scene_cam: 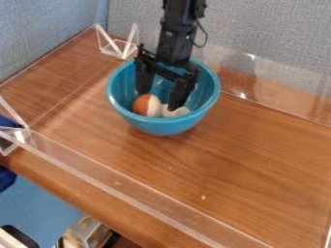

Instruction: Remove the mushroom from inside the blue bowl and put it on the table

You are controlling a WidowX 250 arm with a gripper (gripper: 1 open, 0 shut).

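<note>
The blue bowl (130, 114) stands on the brown wooden table (246, 165), toward the back middle. Inside it lies the mushroom (153, 105), its orange-red cap to the left and its cream stem to the right. My black gripper (161, 97) points down into the bowl with its jaws open, one finger on each side of the mushroom. I cannot tell whether the fingertips touch it. Part of the stem is hidden behind the right finger.
Low clear acrylic walls (142, 199) edge the table at the front, left and back. A clear bracket (119, 41) stands at the back left corner. A blue-grey wall rises behind.
</note>
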